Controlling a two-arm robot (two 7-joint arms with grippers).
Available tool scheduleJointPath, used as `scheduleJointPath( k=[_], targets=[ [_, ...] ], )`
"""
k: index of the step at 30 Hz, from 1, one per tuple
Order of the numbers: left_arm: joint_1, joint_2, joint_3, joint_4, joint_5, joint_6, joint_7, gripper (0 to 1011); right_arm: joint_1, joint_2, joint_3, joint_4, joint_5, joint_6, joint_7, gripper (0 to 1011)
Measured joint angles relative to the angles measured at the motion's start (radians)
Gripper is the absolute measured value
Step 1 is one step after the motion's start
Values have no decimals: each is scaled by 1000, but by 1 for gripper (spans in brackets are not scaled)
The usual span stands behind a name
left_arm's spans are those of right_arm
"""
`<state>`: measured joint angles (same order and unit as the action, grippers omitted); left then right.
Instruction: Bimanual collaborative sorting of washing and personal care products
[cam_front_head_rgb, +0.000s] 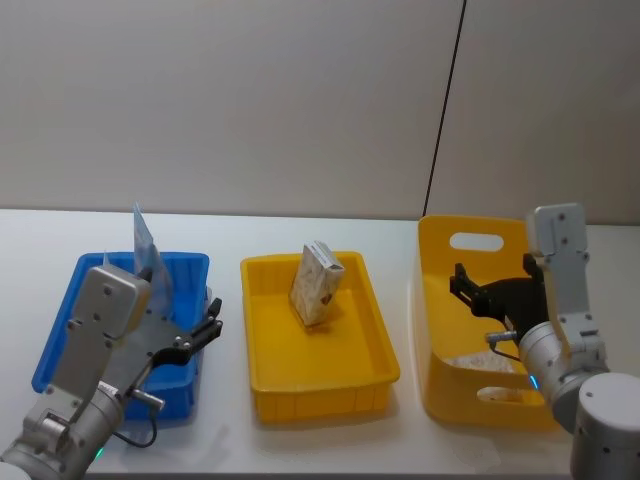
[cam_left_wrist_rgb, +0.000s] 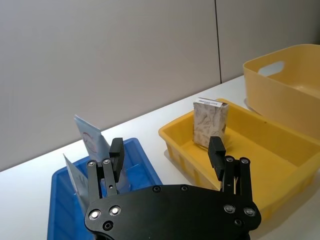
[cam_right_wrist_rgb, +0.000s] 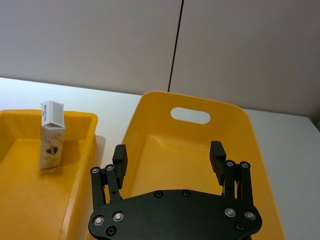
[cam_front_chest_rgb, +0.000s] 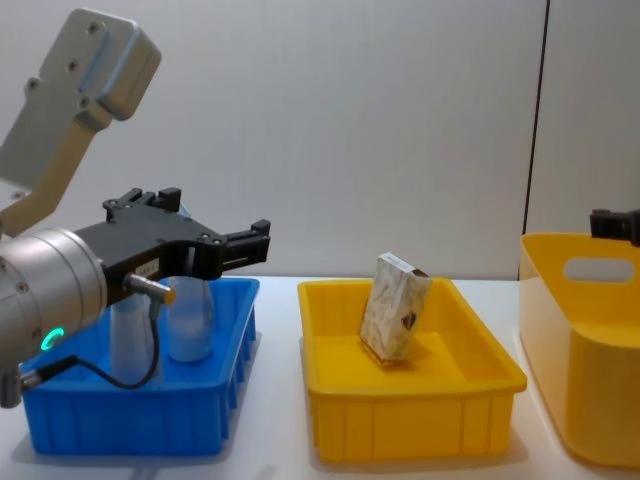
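Left tool (cam_left_wrist_rgb: 166, 150) hangs released over blue bin (cam_front_head_rgb: 60, 330), right tool (cam_right_wrist_rgb: 168, 152) released over yellow tub (cam_front_head_rgb: 440, 300).

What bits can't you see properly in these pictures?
- Head view: the left gripper and its arm cover most of the squeeze tubes in the blue bin, labels included.
- Head view: the right gripper hides part of the floor of the tall yellow bin; something pale there is unidentifiable.
- Chest view: the picture's edge cuts off the right gripper.
- The carton: print too small to read.

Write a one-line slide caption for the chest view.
Open left tool hovers near tubes in the blue bin; a tilted carton sits in the yellow tray.
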<state>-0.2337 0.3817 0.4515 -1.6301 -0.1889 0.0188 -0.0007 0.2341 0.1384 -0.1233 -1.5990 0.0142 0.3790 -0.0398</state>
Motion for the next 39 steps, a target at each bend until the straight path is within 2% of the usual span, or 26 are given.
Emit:
scheduleJointPath(
  k=[10,21,30,39],
  targets=[
    [23,-6,-22,-22,26,35,56,1001,-3,0,-1,-6,-1,-16,7,1004],
    [45,-25,-70,-30,27,79,115,1001,-4,0,-1,-9,-2,-23,10,1004],
    [29,-47,-102,14,11,111,127,1001,-5,0,-1,-10,-2,-26,12,1004],
    [-12,-65,-108,84,2,129,106,1001,-5,0,-1,-11,-2,-27,12,1004]
  ],
)
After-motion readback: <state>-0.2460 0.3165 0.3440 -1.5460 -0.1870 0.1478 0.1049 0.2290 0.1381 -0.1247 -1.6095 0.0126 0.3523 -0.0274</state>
